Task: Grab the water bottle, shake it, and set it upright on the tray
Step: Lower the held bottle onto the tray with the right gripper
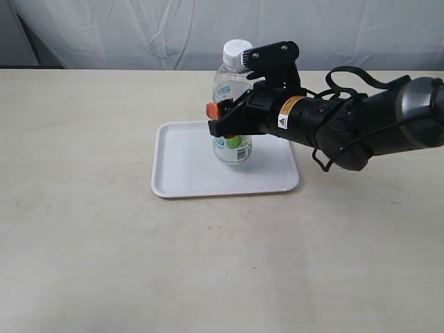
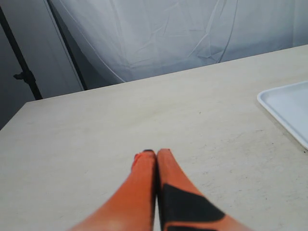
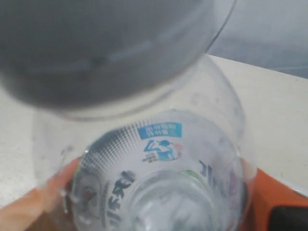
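The water bottle (image 1: 233,78), clear with a white cap and a green-and-white label, stands upright with its base on the white tray (image 1: 187,173). My right gripper (image 1: 223,119) reaches in from the right and is shut on the bottle's middle. In the right wrist view the bottle (image 3: 159,163) fills the picture from above, with its cap (image 3: 96,43) blurred, and an orange finger (image 3: 272,195) presses each side. My left gripper (image 2: 156,153) is shut and empty, well above bare table. It is out of the exterior view.
The tray lies mid-table on a pale beige tabletop (image 1: 83,229). One tray corner (image 2: 288,108) shows in the left wrist view. White cloth (image 1: 139,28) hangs behind the table's far edge. A dark stand (image 2: 24,72) rises beyond the table.
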Action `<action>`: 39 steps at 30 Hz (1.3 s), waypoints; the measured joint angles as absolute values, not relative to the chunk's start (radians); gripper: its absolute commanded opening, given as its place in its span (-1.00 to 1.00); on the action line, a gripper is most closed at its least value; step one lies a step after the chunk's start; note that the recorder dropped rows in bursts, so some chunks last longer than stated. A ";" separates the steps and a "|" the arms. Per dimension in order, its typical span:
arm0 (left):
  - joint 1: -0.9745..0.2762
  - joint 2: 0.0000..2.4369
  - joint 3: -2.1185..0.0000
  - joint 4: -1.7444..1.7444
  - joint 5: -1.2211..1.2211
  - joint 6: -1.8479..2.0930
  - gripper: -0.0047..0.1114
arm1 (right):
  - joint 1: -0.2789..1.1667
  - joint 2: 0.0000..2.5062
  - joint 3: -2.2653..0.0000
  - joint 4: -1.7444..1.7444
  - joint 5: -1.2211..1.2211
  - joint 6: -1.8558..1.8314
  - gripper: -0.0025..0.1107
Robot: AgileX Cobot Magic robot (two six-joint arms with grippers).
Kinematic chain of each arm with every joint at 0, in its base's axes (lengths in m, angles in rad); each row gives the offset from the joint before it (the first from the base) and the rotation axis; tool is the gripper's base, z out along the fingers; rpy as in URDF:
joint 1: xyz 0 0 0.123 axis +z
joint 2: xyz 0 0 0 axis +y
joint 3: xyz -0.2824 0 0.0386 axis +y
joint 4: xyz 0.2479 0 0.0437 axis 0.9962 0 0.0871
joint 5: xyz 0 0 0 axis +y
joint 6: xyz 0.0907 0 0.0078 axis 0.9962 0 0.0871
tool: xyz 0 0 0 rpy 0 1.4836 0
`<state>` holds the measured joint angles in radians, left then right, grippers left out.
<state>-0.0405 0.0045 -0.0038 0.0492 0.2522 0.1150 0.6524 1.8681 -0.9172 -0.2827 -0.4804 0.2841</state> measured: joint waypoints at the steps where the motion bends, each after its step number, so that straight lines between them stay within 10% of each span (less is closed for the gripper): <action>1: -0.041 0.005 -0.004 0.049 0.252 0.115 -0.91 | 0.652 1.868 -0.917 -0.283 -0.480 0.269 -0.66; 6: -0.041 0.005 -0.004 0.049 0.252 0.115 -0.91 | 0.652 1.868 -0.917 -0.281 -0.480 0.247 0.37; 9: -0.041 0.005 -0.004 0.049 0.252 0.115 -0.91 | 0.652 1.868 -0.917 -0.257 -0.480 0.244 0.49; 39: -0.041 0.005 -0.004 0.049 0.252 0.115 -0.91 | 0.661 1.807 -0.919 -0.218 -0.151 0.261 0.16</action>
<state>-0.0405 0.0045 -0.0038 0.0492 0.2522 0.1150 0.6606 1.8071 -0.9191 -0.2182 -0.1514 0.2615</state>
